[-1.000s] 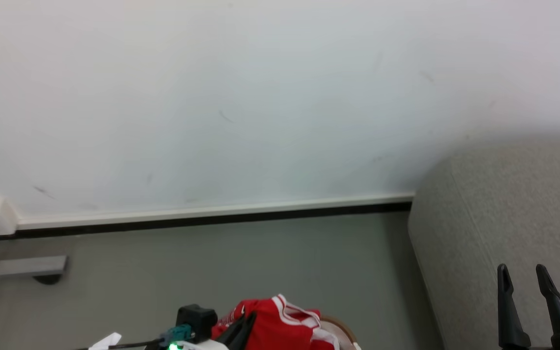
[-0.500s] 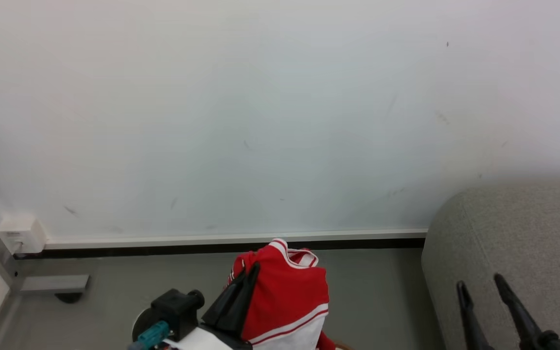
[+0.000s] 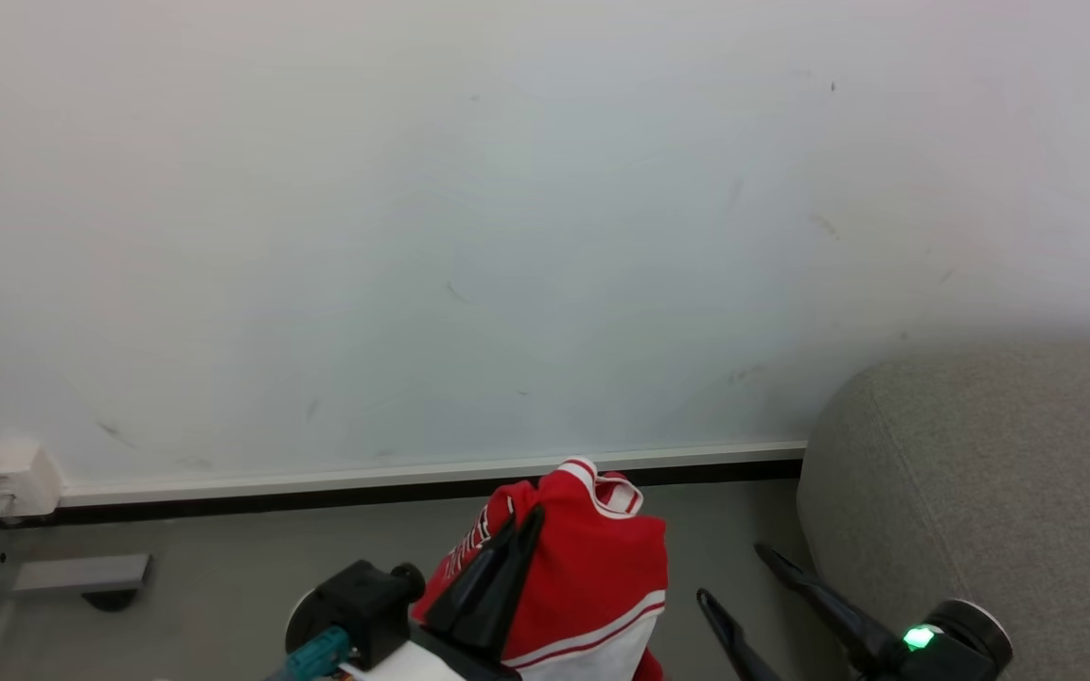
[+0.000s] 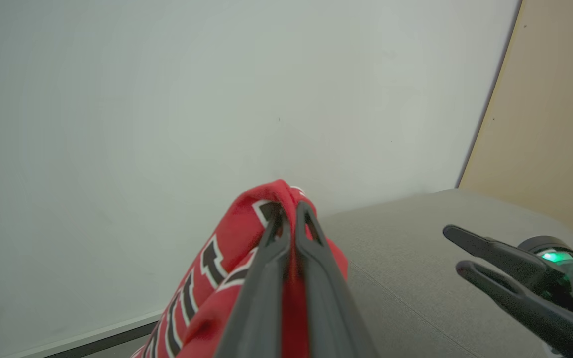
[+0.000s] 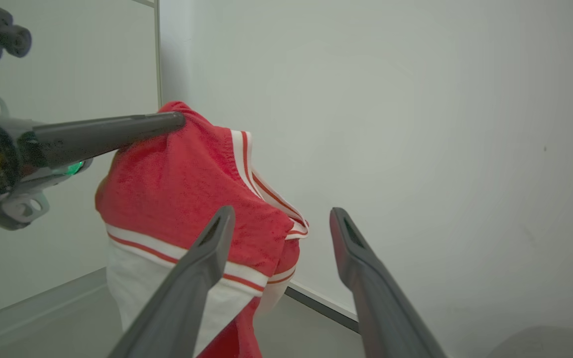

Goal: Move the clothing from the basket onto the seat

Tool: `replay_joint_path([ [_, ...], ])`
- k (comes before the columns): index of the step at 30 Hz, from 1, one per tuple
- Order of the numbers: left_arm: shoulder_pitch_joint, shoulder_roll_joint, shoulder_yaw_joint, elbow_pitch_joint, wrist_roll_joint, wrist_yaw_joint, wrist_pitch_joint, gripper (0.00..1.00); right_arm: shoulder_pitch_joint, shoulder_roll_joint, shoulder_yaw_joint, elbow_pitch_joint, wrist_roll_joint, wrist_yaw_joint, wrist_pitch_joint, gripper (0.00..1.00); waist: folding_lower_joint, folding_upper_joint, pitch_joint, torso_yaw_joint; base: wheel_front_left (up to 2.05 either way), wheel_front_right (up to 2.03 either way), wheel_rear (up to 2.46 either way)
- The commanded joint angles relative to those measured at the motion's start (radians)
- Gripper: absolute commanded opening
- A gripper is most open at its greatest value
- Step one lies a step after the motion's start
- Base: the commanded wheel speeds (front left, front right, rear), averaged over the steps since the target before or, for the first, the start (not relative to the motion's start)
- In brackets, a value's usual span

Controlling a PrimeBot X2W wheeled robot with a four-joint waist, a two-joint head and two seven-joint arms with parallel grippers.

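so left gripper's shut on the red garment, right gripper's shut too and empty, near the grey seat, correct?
Not quite. The right gripper is open, with its fingers well apart and gripping nothing, as the right wrist view shows. The rest holds: the left gripper is shut on the red garment, and the right one is near the grey seat.
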Motion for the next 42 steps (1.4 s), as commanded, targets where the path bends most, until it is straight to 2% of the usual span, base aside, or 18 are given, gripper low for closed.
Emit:
replay_joint_path([
  [1,-0.01,0.0,0.0,-0.007,0.008,-0.002,0.005,0.0,-0.033,-0.015,0.027,-0.001,0.015,-0.002,-0.003,1.0,0.0,0.0,0.001,-0.002,0.0,0.0,0.0],
  [9,-0.038,-0.031,-0.046,-0.01,0.003,-0.028,0.022,0.0,-0.225,-0.091,0.247,0.044,0.074,-0.002,0.008,1.0,0.0,0.0,0.005,-0.007,0.0,0.0,0.0],
  [14,-0.053,-0.057,-0.091,-0.01,-0.013,-0.065,0.04,0.0,-0.304,-0.093,0.351,0.107,0.125,-0.002,0.02,1.0,0.0,0.0,0.005,-0.003,0.0,0.0,0.0],
  [16,-0.056,-0.066,-0.104,-0.002,-0.019,-0.073,0.045,0.0,-0.323,-0.078,0.357,0.14,0.153,-0.002,0.017,1.0,0.0,0.0,0.006,-0.001,0.0,0.0,0.0],
  [17,-0.057,-0.068,-0.111,0.003,-0.018,-0.079,0.048,0.0,-0.332,-0.075,0.365,0.156,0.16,-0.002,0.02,0.96,0.0,0.0,0.005,0.001,0.0,0.0,0.0],
  [18,-0.057,-0.073,-0.116,0.006,-0.02,-0.081,0.049,0.0,-0.337,-0.068,0.375,0.165,0.174,-0.002,0.019,0.0,0.0,0.0,0.005,0.002,0.0,0.0,0.0],
  [25,-0.057,-0.064,-0.127,0.039,-0.004,-0.072,0.051,0.0,-0.363,-0.065,0.381,0.203,0.233,-0.002,0.005,0.0,0.0,0.0,0.008,0.0,0.0,0.0,0.0],
  [28,-0.054,-0.058,-0.123,0.054,0.005,-0.064,0.041,0.45,-0.356,-0.072,0.356,0.202,0.238,-0.002,0.002,0.0,0.0,0.0,0.012,-0.007,0.0,0.0,0.0],
  [29,-0.052,-0.056,-0.122,0.059,0.007,-0.06,0.036,0.68,-0.351,-0.077,0.347,0.199,0.24,-0.002,0.0,0.0,0.0,0.0,0.015,-0.011,0.0,0.0,0.0],
  [31,-0.048,-0.054,-0.121,0.067,0.009,-0.053,0.029,1.0,-0.341,-0.088,0.324,0.195,0.241,-0.002,-0.003,0.0,0.0,0.0,0.018,-0.02,0.0,0.0,0.0],
  [36,-0.04,-0.051,-0.116,0.092,0.007,-0.045,0.015,1.0,-0.327,-0.116,0.269,0.171,0.226,-0.002,-0.004,0.0,0.0,0.0,0.035,-0.079,0.0,0.0,0.0],
  [42,-0.058,-0.06,-0.11,0.117,0.011,-0.04,-0.003,1.0,-0.326,-0.153,0.205,0.141,0.212,-0.002,-0.004,0.0,0.0,0.0,0.067,-0.216,0.0,0.0,0.0],
])
